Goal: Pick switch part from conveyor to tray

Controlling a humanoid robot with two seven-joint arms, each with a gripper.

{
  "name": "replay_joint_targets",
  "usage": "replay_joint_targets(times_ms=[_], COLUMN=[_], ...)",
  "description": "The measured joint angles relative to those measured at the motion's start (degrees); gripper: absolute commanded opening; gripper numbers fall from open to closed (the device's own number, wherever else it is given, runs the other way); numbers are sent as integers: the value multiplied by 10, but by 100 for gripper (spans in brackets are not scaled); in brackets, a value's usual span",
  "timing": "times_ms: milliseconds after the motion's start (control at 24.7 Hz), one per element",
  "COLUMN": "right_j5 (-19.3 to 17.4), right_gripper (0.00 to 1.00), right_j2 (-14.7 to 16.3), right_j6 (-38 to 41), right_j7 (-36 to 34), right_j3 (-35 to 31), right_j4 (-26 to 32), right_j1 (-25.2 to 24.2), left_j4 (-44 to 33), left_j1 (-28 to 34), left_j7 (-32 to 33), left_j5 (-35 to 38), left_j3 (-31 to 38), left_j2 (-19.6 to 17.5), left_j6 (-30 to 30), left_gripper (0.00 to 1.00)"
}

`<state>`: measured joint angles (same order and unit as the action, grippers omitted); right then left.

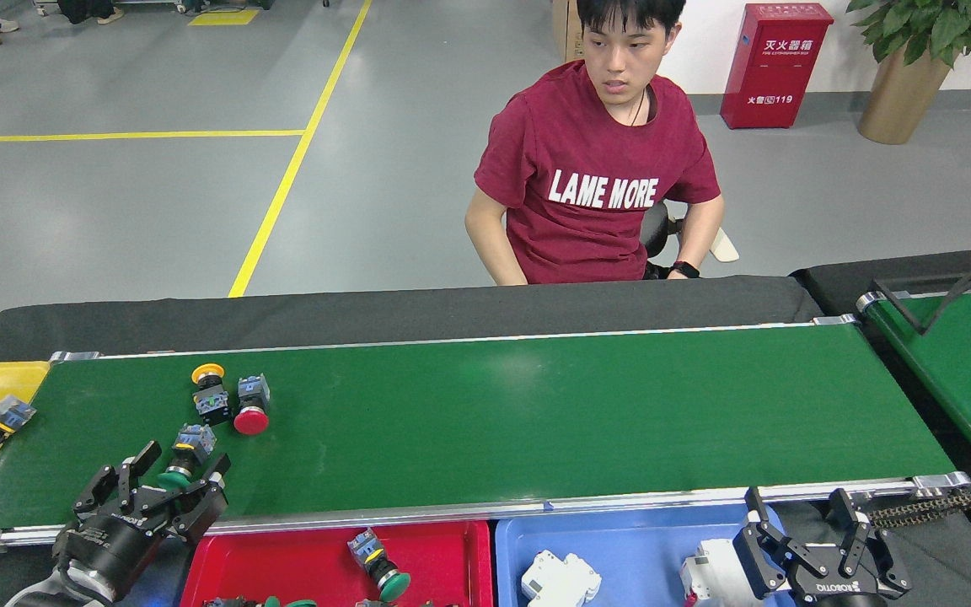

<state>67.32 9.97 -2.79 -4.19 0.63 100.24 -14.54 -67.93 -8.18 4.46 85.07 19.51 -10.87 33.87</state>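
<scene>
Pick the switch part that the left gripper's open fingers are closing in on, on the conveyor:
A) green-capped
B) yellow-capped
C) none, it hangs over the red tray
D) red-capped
A: the left gripper has its open fingers on either side of the green-capped switch part on the conveyor.

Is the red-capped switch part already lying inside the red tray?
No, the red-capped switch part lies on the conveyor, beside a yellow-capped one, not in the red tray.

seated person point(595, 169) in maroon shirt, red fire cabinet point(776, 63), potted plant point(915, 59)
</scene>
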Motion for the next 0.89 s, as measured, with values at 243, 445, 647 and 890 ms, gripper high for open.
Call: replay_joint_targets(times_ms=[243,445,647,890], right_j5=[0,1,1,1], right_gripper=[96,96,96,96], right_j2=[0,0,0,0], right_j6=[0,1,2,2], right_j7=[0,0,0,0], right_j3=[1,1,11,12], right_j4=[0,0,0,0], right_j1=[0,0,0,0], left_j4=[0,-167,-281,-313], left_j1=[1,123,251,262], left_j7=[-22,-40,-31,-18], left_j5=[0,-24,-30,-31], left_j3=[-1,-13,-70,-67], left_j2=[-2,-1,39,63], left_j6=[-6,65,105,109], left_gripper=[5,13,100,100])
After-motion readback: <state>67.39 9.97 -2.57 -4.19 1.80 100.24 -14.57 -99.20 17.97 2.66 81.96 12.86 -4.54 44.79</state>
